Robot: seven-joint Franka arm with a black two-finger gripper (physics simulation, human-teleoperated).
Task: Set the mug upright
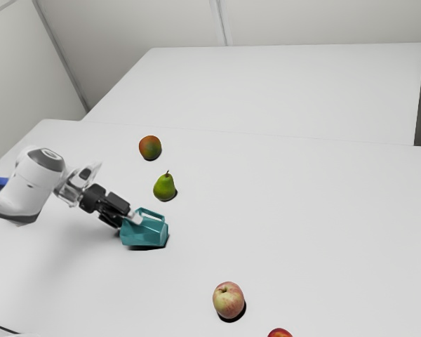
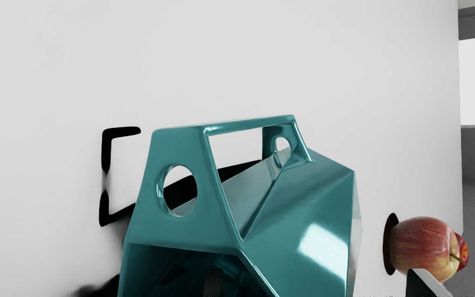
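The mug (image 1: 144, 232) lies on its side on the table (image 1: 302, 225), its mouth toward the gripper (image 2: 315, 277). The fingers stand apart, one inside the mouth, one outside, presumably so that closing pinches the wall for tipping it upright.

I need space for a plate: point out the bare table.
Bare: the wide stretch from the pear and mug to the exterior view's right, above the apple; a smaller patch between mug and apple. Crowded: around the claw, mug and pear.
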